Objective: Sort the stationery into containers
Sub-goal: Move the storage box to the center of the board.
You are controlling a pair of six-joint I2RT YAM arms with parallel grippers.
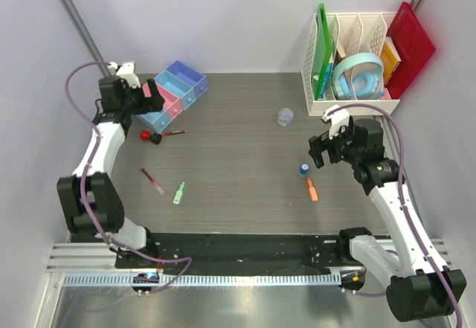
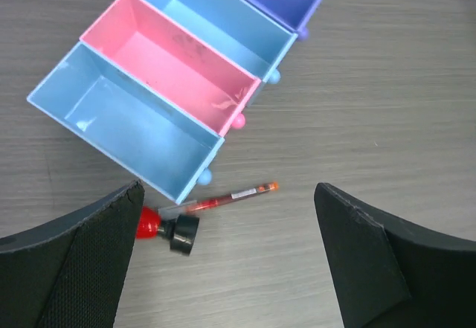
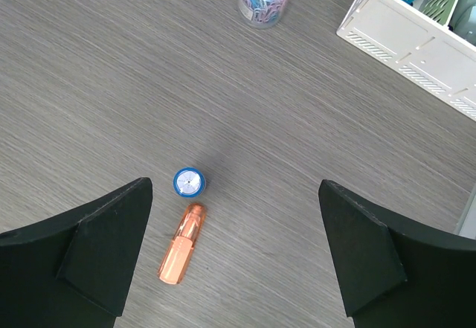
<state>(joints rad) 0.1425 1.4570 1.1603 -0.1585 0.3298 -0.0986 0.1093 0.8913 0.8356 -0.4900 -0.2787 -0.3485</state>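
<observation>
Sorting judged hardly begun: the containers (image 1: 169, 96), upper left overhead, are standing apparently empty; dark red pen (image 1: 152, 181), light green marker (image 1: 179, 193) and orange marker (image 3: 182, 253) are lying loose on the desk (image 1: 238, 142); left hand (image 2: 227, 220) and right hand (image 3: 234, 216) are being held open.

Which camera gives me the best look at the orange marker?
The right wrist view: the orange marker lies large, sharp and unobstructed, next to the blue-capped piece. The top external view shows it only as a tiny orange sliver. The left wrist view does not show it at all.
</observation>
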